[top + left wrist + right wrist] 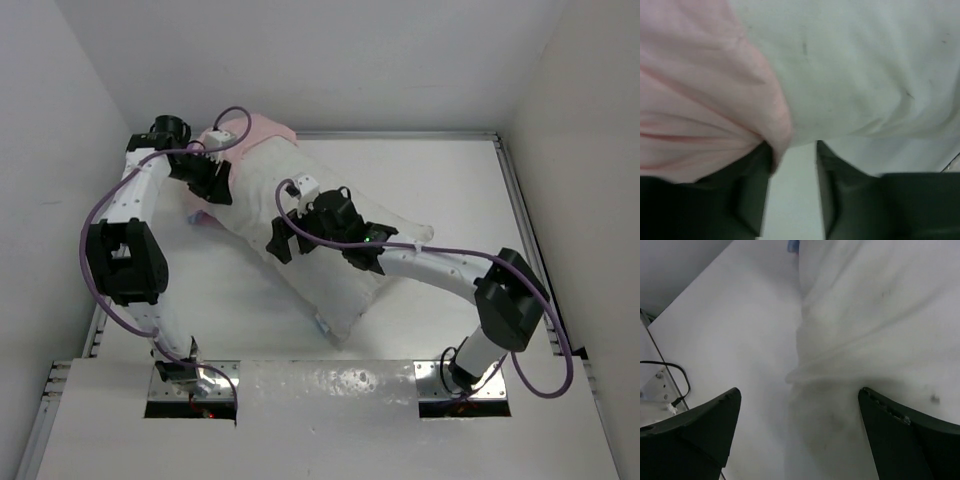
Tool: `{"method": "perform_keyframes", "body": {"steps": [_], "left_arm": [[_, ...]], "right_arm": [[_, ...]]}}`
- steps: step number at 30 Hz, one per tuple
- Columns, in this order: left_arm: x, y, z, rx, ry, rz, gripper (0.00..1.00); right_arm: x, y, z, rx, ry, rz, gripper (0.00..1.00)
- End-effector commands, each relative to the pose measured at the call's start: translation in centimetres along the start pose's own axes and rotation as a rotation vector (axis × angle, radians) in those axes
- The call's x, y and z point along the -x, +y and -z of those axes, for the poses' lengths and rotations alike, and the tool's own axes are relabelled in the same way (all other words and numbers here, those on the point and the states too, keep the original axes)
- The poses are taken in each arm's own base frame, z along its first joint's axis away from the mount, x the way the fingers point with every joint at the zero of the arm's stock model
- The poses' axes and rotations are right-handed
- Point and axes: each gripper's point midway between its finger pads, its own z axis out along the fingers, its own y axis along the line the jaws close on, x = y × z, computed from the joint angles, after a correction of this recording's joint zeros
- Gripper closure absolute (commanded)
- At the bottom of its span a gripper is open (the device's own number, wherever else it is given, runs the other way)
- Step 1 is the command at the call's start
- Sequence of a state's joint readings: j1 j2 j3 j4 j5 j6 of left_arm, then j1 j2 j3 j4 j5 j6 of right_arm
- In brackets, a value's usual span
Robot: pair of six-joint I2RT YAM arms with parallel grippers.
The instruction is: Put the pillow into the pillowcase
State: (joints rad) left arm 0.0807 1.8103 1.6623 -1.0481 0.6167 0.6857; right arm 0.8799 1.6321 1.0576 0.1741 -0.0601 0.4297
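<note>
1. Lying diagonally on the table [450, 180], the pillow [340, 290] is seen from above with one end at the far left and the other end pointed toward the near middle.
2. The pillowcase [262, 130] is bunched at the far-left end of the pillow and touches it, with its pale pink side shown. Whether any part of the pillow is enclosed cannot be told.
3. The left gripper [200, 180] is placed at that far-left end, where pink fabric meets white.
4. In the left wrist view, its jaws are parted by a narrow gap, and bare table is seen through the gap. Nothing is clamped. A pink hem is draped against the tip of one finger [750, 200].
5. The right gripper [283, 238] is held over the middle of the pillow.
6. In the right wrist view, its jaws are spread wide. A raised fold of pillow fabric lies between them, unclamped.
7. A blue tag [793, 246] is seen at the pillow's edge, next to bare table.
</note>
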Motion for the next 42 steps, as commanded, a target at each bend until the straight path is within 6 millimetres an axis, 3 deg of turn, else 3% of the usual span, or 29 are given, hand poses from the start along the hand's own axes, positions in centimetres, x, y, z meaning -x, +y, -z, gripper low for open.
{"method": "perform_keyframes", "body": {"steps": [1, 4, 5, 6, 7, 8, 10, 11, 12, 13, 14, 16, 17, 18, 19, 20, 22, 23, 25, 26, 27, 29, 30, 32, 33, 35, 36, 40, 42], "left_arm": [[3.0, -2.2, 3.5, -0.012, -0.076, -0.116, 0.57], [6.9, -1.4, 4.3, 0.045, -0.185, -0.114, 0.5], [8.1, -1.1, 4.5, 0.064, -0.215, -0.116, 0.49], [9.5, -0.6, 4.7, 0.084, -0.245, -0.117, 0.49], [11.1, 0.4, 4.8, 0.134, -0.289, -0.126, 0.49], [12.0, 0.7, 4.2, 0.145, -0.308, -0.075, 0.49], [14.1, 2.0, 3.7, 0.205, -0.367, -0.039, 0.49], [14.2, 2.7, 2.5, 0.201, -0.362, -0.02, 0.49], [15.1, 3.3, 2.5, 0.213, -0.382, -0.021, 0.49], [15.4, 3.0, 0.3, 0.19, -0.361, -0.01, 0.49], [16.2, 3.2, 0.0, 0.195, -0.37, -0.016, 0.49], [17.0, 3.3, -1.5, 0.205, -0.363, -0.017, 0.48], [17.3, 3.8, -2.7, 0.204, -0.358, -0.012, 0.48], [17.6, 4.0, -3.0, 0.205, -0.359, -0.012, 0.48], [17.3, 4.3, -4.4, 0.201, -0.342, 0.006, 0.48], [17.7, 4.7, -4.4, 0.216, -0.349, 0.012, 0.48], [17.9, 5.5, -4.9, 0.25, -0.359, 0.037, 0.5], [17.8, 5.8, -5.3, 0.255, -0.357, 0.045, 0.52], [18.2, 5.7, -5.4, 0.245, -0.375, 0.051, 0.61], [18.2, 5.5, -5.7, 0.232, -0.373, 0.051, 0.67], [18.2, 5.0, -5.9, 0.211, -0.373, 0.049, 0.79], [18.0, 4.3, -6.1, 0.19, -0.364, 0.034, 0.95], [18.1, 3.9, -6.1, 0.173, -0.371, 0.027, 1.0], [18.4, 2.9, -5.7, 0.138, -0.393, 0.013, 1.0], [18.6, 2.5, -5.3, 0.132, -0.403, 0.013, 1.0], [19.6, 1.5, -4.0, 0.118, -0.439, -0.015, 1.0], [20.2, 1.0, -3.1, 0.124, -0.458, -0.038, 1.0], [21.2, -0.7, -1.2, 0.105, -0.498, -0.088, 1.0], [22.0, -2.6, 0.0, 0.063, -0.532, -0.139, 1.0]], "right_arm": [[6.7, 1.9, 2.0, 0.037, -0.076, 0.144, 0.01], [10.3, -0.6, 2.8, -0.043, -0.113, 0.185, 0.01], [10.4, -1.4, 2.4, -0.045, -0.1, 0.17, 0.03], [12.5, -1.9, 2.6, -0.037, -0.134, 0.15, 0.09], [13.8, -4.4, 2.7, -0.063, -0.15, 0.109, 0.3], [14.0, -5.5, 1.8, -0.062, -0.151, 0.042, 0.41], [16.4, -8.8, 1.6, -0.098, -0.206, -0.021, 0.51], [15.5, -10.3, 0.1, -0.113, -0.182, -0.049, 0.47], [17.3, -11.4, 0.0, -0.122, -0.215, -0.043, 0.36], [17.5, -12.1, -0.6, -0.132, -0.214, -0.047, 0.23], [17.9, -13.0, -2.1, -0.137, -0.217, -0.048, 0.19], [18.2, -14.6, -3.5, -0.148, -0.228, -0.078, 0.13], [19.9, -14.7, -4.1, -0.136, -0.272, -0.082, 0.12], [18.5, -16.2, -6.1, -0.14, -0.252, -0.107, 0.11], [18.6, -16.5, -7.0, -0.117, -0.267, -0.136, 0.11], [17.6, -17.7, -9.0, -0.114, -0.256, -0.156, 0.11], [16.6, -18.5, -10.8, -0.105, -0.249, -0.184, 0.1], [16.9, -18.4, -11.5, -0.087, -0.263, -0.204, 0.1], [13.9, -18.9, -13.9, -0.05, -0.218, -0.271, 0.08], [13.4, -18.8, -14.4, -0.028, -0.22, -0.289, 0.08], [12.7, -18.6, -14.9, -0.009, -0.21, -0.313, 0.08], [10.9, -18.0, -15.4, 0.039, -0.193, -0.366, 0.11], [10.5, -17.7, -15.4, 0.052, -0.192, -0.379, 0.22], [9.9, -16.8, -15.0, 0.076, -0.196, -0.392, 0.4], [10.0, -16.4, -14.8, 0.085, -0.198, -0.388, 0.62], [10.0, -15.4, -14.2, 0.103, -0.202, -0.373, 0.84], [10.2, -15.0, -13.9, 0.11, -0.207, -0.369, 1.0], [11.1, -12.9, -12.3, 0.153, -0.251, -0.326, 1.0], [12.5, -10.7, -11.5, 0.182, -0.283, -0.262, 1.0]]}}
